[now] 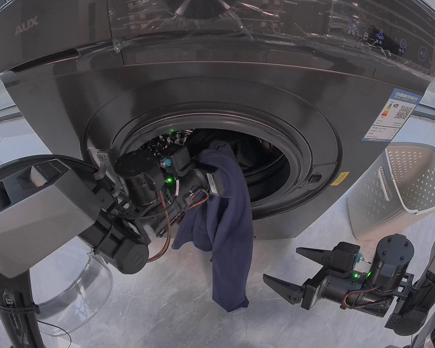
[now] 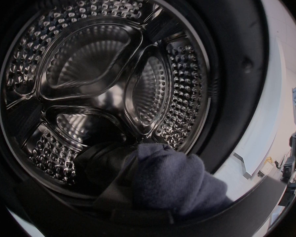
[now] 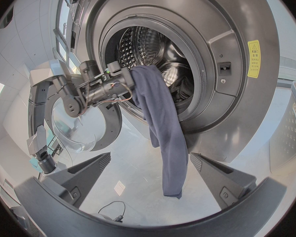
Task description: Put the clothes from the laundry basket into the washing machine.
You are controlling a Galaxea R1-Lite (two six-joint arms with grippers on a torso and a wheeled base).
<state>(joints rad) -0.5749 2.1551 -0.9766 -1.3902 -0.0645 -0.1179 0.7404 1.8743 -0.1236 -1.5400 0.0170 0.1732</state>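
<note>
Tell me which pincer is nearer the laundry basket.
Right. The right pincer hangs open near the laundry basket; the left pincer holds the navy garment at the washing machine's mouth.

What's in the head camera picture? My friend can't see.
The left gripper holds a dark blue garment at the mouth of the washing machine, most hanging outside. The right gripper is open below; a laundry basket stands nearby.

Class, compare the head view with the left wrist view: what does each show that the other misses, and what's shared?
Head view adds: the open right gripper, the laundry basket, the navy garment's tail hanging outside. Left wrist view adds: the drum's perforated back wall, dark clothes at its bottom. Shared: the navy garment at the door opening.
</note>
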